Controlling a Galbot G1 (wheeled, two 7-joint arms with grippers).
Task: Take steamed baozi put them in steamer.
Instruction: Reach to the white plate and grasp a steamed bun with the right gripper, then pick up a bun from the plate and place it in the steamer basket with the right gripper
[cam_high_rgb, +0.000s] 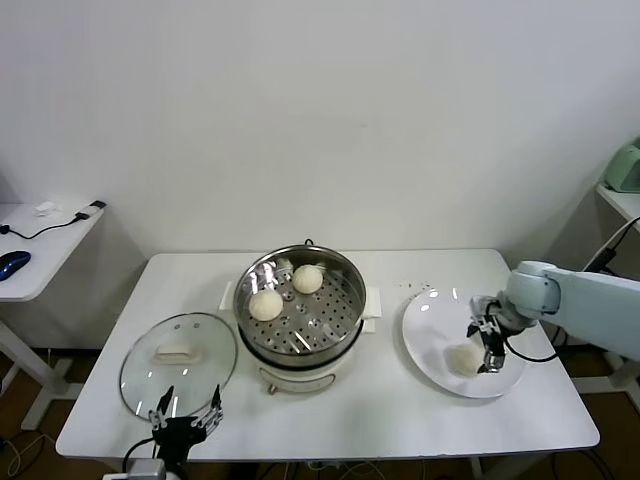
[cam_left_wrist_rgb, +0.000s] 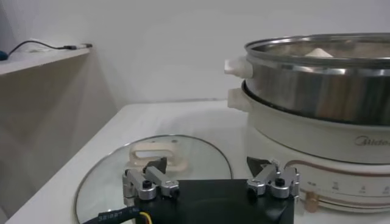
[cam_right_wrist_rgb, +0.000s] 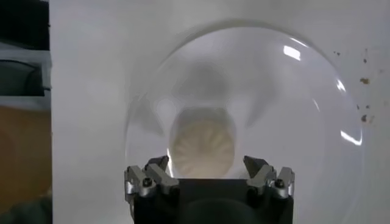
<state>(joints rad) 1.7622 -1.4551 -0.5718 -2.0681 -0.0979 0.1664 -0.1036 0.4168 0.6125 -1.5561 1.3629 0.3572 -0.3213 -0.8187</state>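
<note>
White table, plain wall. Right gripper spread wide directly above a plate baozi, jaws straddling it; two buns already in steamer. Left gripper idle, spread, near edge.

Shiny perforated steel steamer, clear glass lid, glossy white plate, matt pleated baozi, smooth white table.

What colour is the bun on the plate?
Cream-white bun with pleats on top, best seen in the right wrist view.
</note>
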